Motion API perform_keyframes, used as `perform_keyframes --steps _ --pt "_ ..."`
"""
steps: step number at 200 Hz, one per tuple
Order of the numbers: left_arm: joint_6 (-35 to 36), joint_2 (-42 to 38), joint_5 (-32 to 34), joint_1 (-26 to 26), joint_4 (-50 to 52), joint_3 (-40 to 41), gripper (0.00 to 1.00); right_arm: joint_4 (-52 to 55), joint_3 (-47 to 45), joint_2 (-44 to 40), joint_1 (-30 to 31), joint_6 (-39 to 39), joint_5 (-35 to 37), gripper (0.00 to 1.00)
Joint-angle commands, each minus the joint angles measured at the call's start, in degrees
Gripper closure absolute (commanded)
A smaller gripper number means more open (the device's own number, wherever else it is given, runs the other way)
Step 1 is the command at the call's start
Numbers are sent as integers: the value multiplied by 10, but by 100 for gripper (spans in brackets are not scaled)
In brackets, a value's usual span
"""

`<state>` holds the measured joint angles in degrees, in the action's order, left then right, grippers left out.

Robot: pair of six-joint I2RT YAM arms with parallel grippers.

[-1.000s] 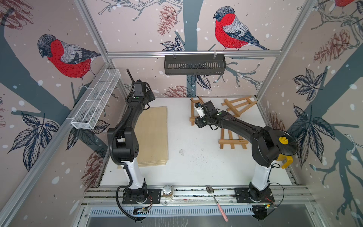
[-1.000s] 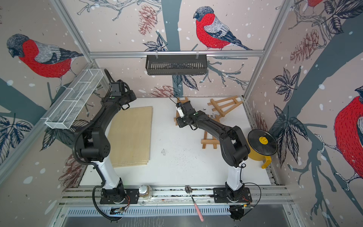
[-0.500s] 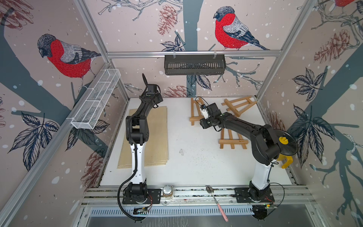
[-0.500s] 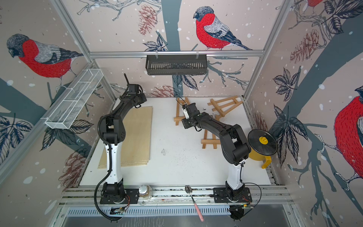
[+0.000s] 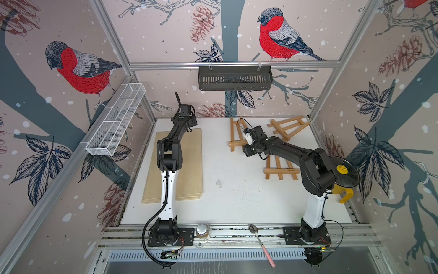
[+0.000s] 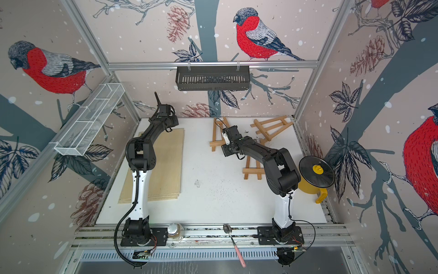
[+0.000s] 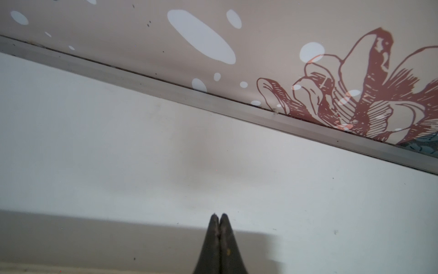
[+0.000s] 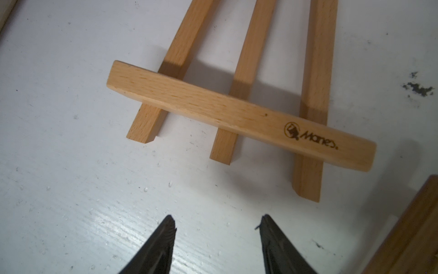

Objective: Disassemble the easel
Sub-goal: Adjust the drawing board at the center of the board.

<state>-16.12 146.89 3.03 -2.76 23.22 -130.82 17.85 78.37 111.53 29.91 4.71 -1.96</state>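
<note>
Three wooden easels lie flat on the white table [image 5: 237,201]: one at the back middle [image 5: 237,132], one at the back right [image 5: 288,128], one under my right forearm [image 5: 280,169]. My right gripper [image 5: 247,150] hovers just in front of the back-middle easel's crossbar. The right wrist view shows that easel [image 8: 237,113] with three legs and a branded crossbar, and the right gripper [image 8: 216,223] open and empty over bare table. The left gripper [image 5: 189,121] is at the back left by the wall. In its wrist view the left gripper [image 7: 219,215] is shut, holding nothing.
A stack of plywood sheets [image 5: 177,166] lies under the left arm. A yellow pot with a black lid [image 5: 343,173] stands at the right edge. A jar [image 5: 202,231] and a spoon [image 5: 260,242] rest on the front rail. A black basket [image 5: 234,78] and a white wire basket [image 5: 116,118] hang on the walls.
The left arm came down and swung slightly right, its fingers closing fully. The right gripper drew back slightly from the back-middle easel toward the front right.
</note>
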Motion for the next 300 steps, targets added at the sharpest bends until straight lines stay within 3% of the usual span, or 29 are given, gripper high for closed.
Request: perform_keyframes --steps 1,133,300 --pt "23 16 5 0 1 -23 100 -10 -2 4 0 7 -3 41" --pt "25 68 -54 16 43 -82 100 -19 -20 8 0 20 -5 41" --pt "32 72 -78 49 121 -59 100 -18 -8 16 18 26 1 42"
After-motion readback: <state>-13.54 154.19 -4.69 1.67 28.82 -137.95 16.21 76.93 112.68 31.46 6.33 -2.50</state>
